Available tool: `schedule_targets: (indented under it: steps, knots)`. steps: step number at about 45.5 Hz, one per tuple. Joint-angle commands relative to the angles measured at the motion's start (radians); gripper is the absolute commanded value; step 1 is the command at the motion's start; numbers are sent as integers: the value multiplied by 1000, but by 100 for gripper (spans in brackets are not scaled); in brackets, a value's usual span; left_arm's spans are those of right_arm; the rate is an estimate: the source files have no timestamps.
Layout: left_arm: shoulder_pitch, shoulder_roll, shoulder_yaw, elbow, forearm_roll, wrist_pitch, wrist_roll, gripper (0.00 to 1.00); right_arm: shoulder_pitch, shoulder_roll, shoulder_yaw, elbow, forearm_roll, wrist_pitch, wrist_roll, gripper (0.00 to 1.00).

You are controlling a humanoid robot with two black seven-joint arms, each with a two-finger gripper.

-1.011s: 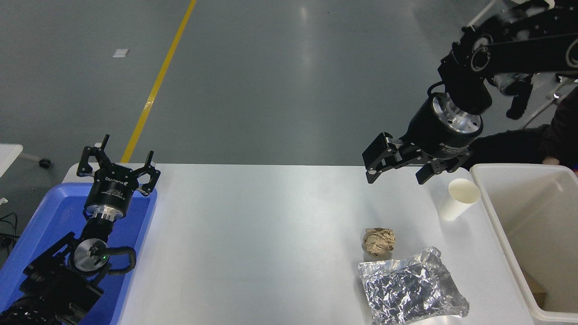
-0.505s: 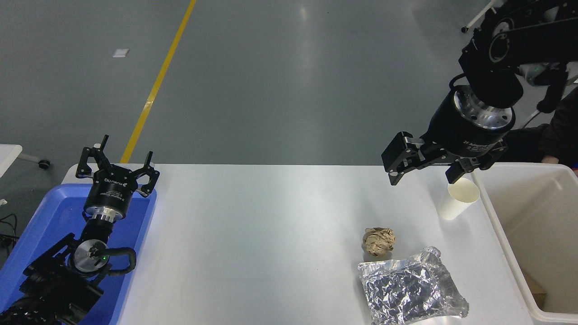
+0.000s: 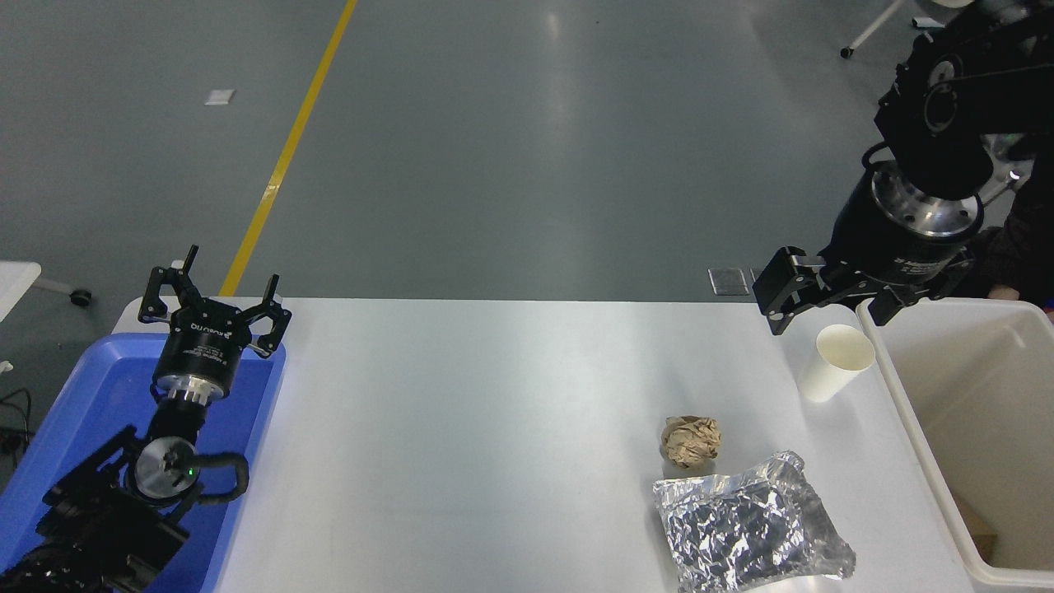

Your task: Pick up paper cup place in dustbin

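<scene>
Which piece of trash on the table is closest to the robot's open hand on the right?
The white paper cup. It stands upright just below the right hand, beside the big bin. The brown paper ball and silver foil bag lie farther away.

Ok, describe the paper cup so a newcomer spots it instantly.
Find the big off-white dustbin at the table's right. Just left of its rim stands the paper cup, upright: plain, white, smooth, unlike the brown paper ball and foil bag.

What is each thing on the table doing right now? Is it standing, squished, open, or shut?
paper cup: upright, not held
dustbin: open top
brown paper ball: crumpled
foil bag: crinkled, lying flat
right gripper: open, above cup
left gripper: open, parked over blue tray
</scene>
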Motion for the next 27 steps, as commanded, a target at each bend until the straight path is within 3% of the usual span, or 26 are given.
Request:
schedule_targets:
  steps: [1, 11, 27]
  knots:
    - [0, 0, 0, 0, 0, -1, 0, 100, -238, -69, 65, -187, -186, -121, 2, 100]
    - [0, 0, 0, 0, 0, 1, 0, 100, -499, -92, 131, -396, -242, -311, 2, 100]
    - [0, 0, 0, 0, 0, 1, 0, 100, -789, -106, 284, -615, -249, -446, 2, 100]
